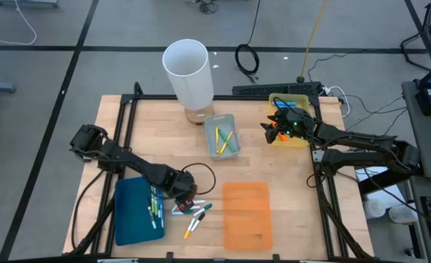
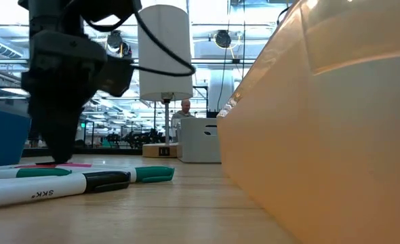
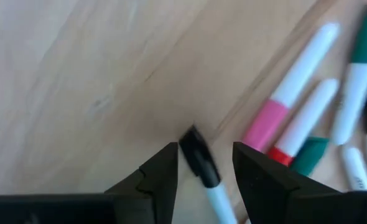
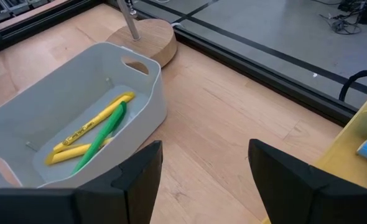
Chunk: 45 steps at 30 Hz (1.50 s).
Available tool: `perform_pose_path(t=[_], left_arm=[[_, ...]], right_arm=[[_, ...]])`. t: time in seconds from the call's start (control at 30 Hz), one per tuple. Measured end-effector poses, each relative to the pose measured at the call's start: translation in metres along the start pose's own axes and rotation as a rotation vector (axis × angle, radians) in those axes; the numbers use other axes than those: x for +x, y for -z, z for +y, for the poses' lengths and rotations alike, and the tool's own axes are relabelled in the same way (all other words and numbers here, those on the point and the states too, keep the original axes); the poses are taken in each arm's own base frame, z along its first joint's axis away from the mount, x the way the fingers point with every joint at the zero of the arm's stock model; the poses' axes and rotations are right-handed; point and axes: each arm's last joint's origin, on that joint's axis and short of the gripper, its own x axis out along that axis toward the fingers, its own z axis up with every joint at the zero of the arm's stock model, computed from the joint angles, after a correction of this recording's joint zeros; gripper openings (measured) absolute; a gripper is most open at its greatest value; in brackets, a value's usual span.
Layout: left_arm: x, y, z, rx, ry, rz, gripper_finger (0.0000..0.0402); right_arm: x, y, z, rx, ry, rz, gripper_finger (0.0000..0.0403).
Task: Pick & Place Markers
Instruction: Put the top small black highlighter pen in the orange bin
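While both end effectors gape, the grey bin point(image 4: 59, 112) holds yellow and green markers point(image 4: 93, 134).

A: Trays on the table point(image 1: 150, 124)? I counted four: blue tray point(image 1: 134, 212), orange tray point(image 1: 248, 214), grey tray point(image 1: 222, 136), yellow tray point(image 1: 301, 99).

B: Agreed, plus one white cylinder point(image 1: 188, 71). Markers?

A: Three lay in the grey tray: two yellow markers point(image 4: 90, 127) and one green marker point(image 4: 102, 135). The loose pile point(image 1: 191, 214) was too bunched to count.
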Motion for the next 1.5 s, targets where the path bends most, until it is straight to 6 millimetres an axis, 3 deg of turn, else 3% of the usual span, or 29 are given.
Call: perform_pose_path(t=[0.37,0.6,0.9,1.13,1.23,1.4,1.5], left_arm=[[-0.018,-0.006,-0.019,0.207,0.021,-0.034,0.0157],[-0.009,0.001,-0.013,0.199,-0.084,0.036,0.0157],[0.018,-0.001,-0.014,0.189,-0.093,0.117,0.0157],[0.02,-0.001,-0.014,0.188,-0.096,0.114,0.0154],[0.02,-0.001,-0.013,0.171,-0.095,0.125,0.0126],[0.02,-0.003,-0.012,0.162,-0.081,0.139,0.0037],[0.018,-0.004,-0.012,0.175,-0.058,0.145,0.0033]], right_arm=[[0.0,0.0,0.0,0.0,0.0,0.0,0.0226],[0.0,0.0,0.0,0.0,-0.001,0.0,0.0226],[0.0,0.0,0.0,0.004,-0.001,-0.002,0.0226],[0.0,0.0,0.0,0.004,-0.001,0.0,0.0226],[0.0,0.0,0.0,0.004,-0.001,0.0,0.0226],[0.0,0.0,0.0,0.004,-0.001,0.0,0.0226],[0.0,0.0,0.0,0.004,-0.001,0.0,0.0226]])
